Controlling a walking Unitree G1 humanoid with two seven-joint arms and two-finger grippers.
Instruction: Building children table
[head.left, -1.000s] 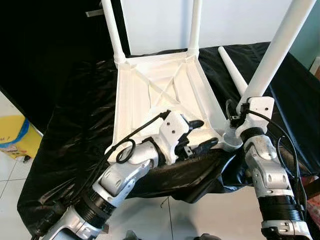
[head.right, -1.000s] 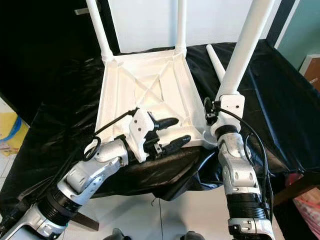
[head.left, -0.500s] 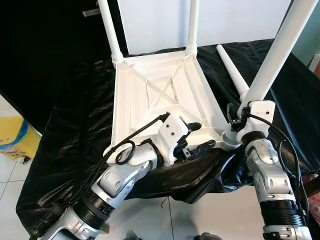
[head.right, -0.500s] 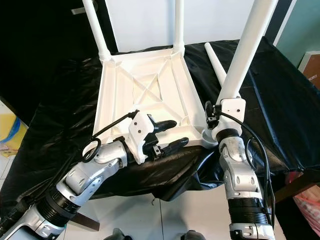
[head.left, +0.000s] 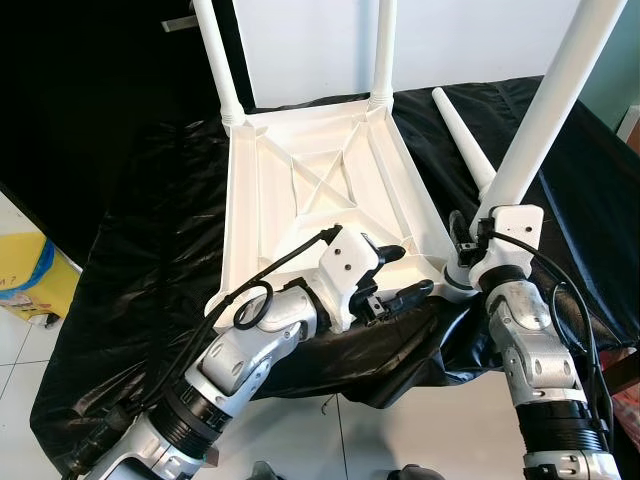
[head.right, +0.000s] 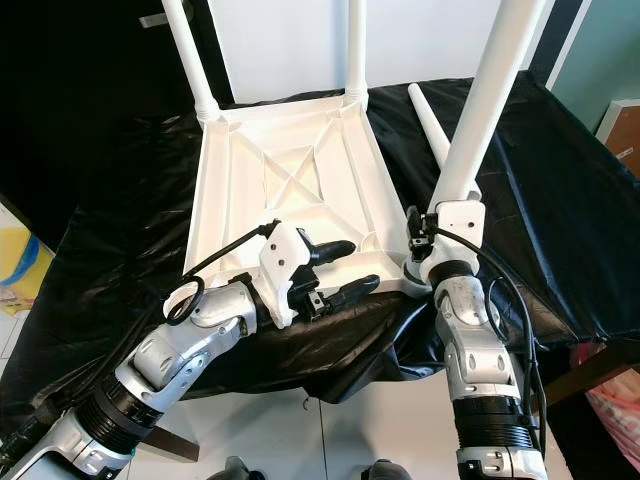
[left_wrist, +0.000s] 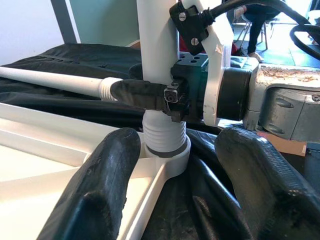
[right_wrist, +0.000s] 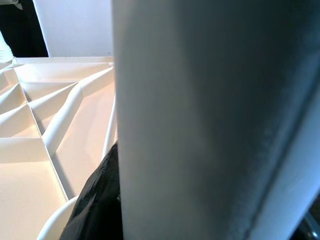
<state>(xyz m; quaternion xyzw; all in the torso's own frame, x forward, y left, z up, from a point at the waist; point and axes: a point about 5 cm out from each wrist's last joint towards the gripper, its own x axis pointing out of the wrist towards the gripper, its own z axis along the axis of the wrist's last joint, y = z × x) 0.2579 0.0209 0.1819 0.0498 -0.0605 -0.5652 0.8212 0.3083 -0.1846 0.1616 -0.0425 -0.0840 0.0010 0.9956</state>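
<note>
The left tool (head.left: 400, 272), fingers apart, rests at the near edge of the upturned white ribbed plastic tabletop (head.left: 320, 190), which lies on a bench draped in crinkled glossy black sheeting (head.left: 150, 250). The right tool (left_wrist: 150, 95) is clamped on the smooth white tubular leg (head.left: 535, 120) standing in the near right corner socket. A loose tapered white leg (head.left: 462, 138) lies beside it; no writing is readable.

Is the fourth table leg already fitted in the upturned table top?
No, the loose leg lies flat on the black cloth beside the table top, whose near left corner has no leg.
</note>
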